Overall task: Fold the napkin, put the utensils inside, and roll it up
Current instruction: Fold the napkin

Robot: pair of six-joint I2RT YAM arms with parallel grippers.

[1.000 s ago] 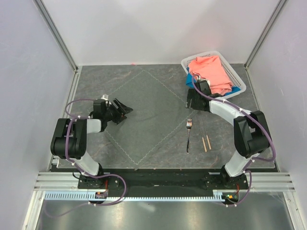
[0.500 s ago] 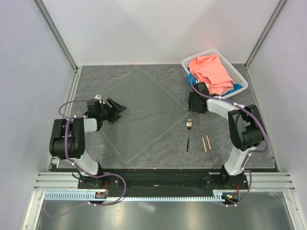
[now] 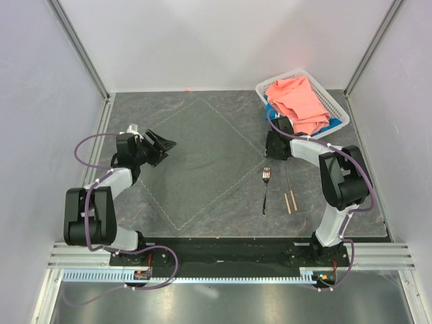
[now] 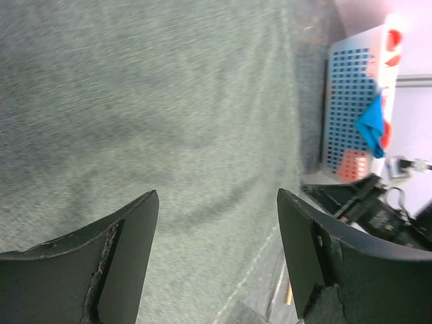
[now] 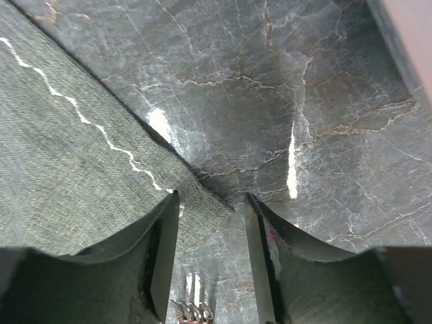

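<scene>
While the left tool [image 4: 216,202] gapes, the right tool [image 5: 210,202] straddles one napkin [image 5: 81,169] corner.

fork [image 5: 192,312] cut by bottom edge, blue cloth [image 4: 372,125] mostly under pink cloth [image 3: 297,101]

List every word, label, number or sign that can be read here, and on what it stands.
No text can be read.
The napkin, fork, chopsticks and white basket carry none.
A small coloured spot by the left arm's base is too small to read.
</scene>
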